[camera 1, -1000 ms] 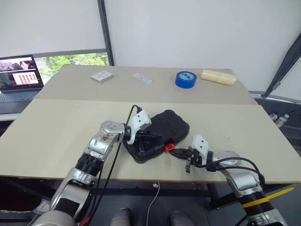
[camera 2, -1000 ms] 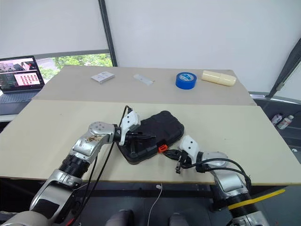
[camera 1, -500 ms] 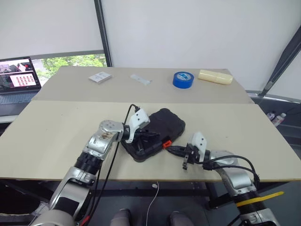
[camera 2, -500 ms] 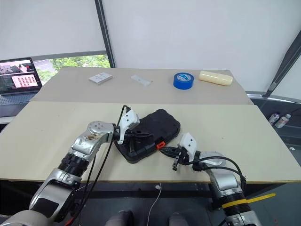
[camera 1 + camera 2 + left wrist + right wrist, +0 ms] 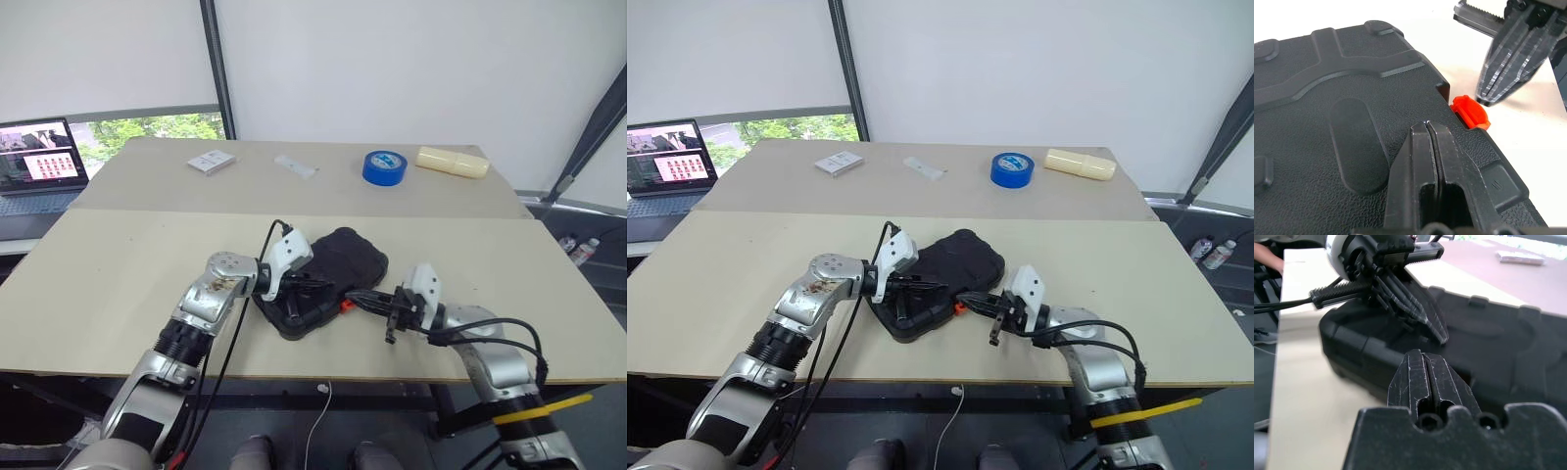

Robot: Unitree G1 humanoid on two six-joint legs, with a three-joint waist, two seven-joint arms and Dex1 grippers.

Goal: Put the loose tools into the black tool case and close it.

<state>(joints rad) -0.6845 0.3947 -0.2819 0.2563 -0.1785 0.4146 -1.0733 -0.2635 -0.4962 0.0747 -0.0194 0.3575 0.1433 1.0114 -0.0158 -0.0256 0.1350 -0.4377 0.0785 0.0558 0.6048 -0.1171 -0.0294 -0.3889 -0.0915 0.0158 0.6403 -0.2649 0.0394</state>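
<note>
The black tool case (image 5: 351, 257) lies closed on the near table, its lid down and its orange latch (image 5: 345, 305) on the side facing me. My left gripper (image 5: 326, 287) is shut with nothing in it, its tips on the lid (image 5: 1352, 122) close to the latch (image 5: 1471, 113). From the right my right gripper (image 5: 352, 296) comes in level, shut and holding nothing, its tip right beside the latch at the case's edge. In the right wrist view the shut fingertips (image 5: 1418, 357) point at the case wall (image 5: 1498, 347). The loose tools are out of view.
On the far table stand a blue tape roll (image 5: 385, 166), a cream oblong block (image 5: 453, 162) and two small white items (image 5: 213, 161) (image 5: 296, 165). A laptop (image 5: 39, 157) sits at the far left. The case lies near the table's front edge (image 5: 323, 377).
My right gripper has risen a little at the orange latch, hardly moving sideways. The left gripper has kept still on the lid. The camera has shifted slightly.
</note>
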